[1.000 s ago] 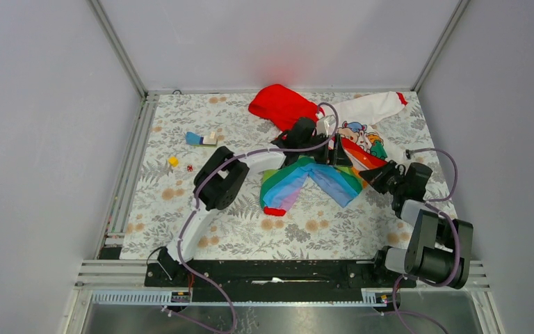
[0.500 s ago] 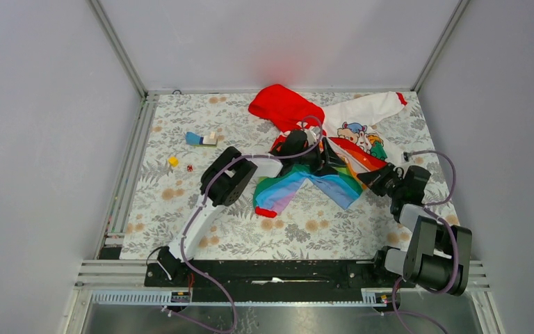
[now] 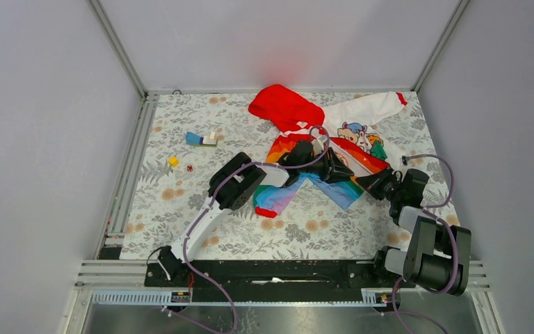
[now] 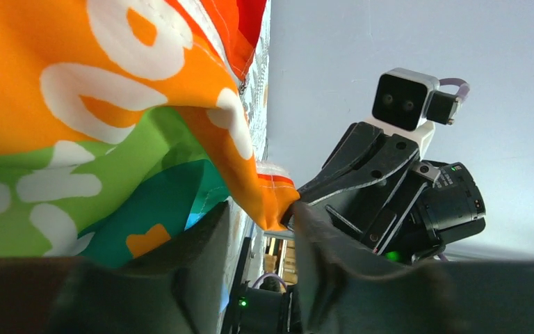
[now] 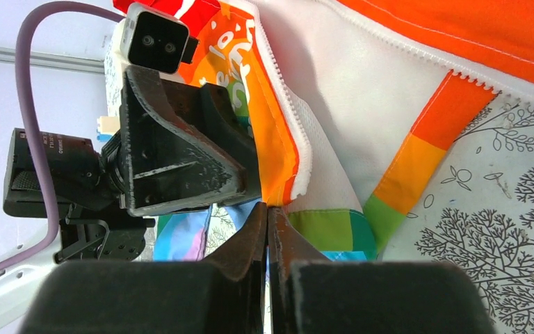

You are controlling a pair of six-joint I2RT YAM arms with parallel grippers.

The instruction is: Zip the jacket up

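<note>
The jacket (image 3: 353,154) lies spread at the back centre, with its red hood (image 3: 283,106) behind and a white sleeve (image 3: 373,108) to the right. My right gripper (image 3: 370,182) is shut on the orange bottom corner of the jacket (image 5: 277,182) beside its white zipper edge (image 5: 288,118). My left gripper (image 3: 338,169) hovers over the rainbow front, facing the right gripper. In the left wrist view its jaws (image 4: 259,212) stand apart, and the pinched orange corner (image 4: 272,203) hangs just above the gap, touching one fingertip (image 4: 304,217).
A floral cloth (image 3: 181,202) covers the table. A small blue and white block (image 3: 201,139), a yellow piece (image 3: 173,161) and a tiny red piece (image 3: 189,168) lie at the left. Grey walls stand on three sides.
My left gripper has moved nearer and rightward over the jacket toward the right gripper, and its jaws have narrowed. The right gripper has hardly moved and stays shut.
</note>
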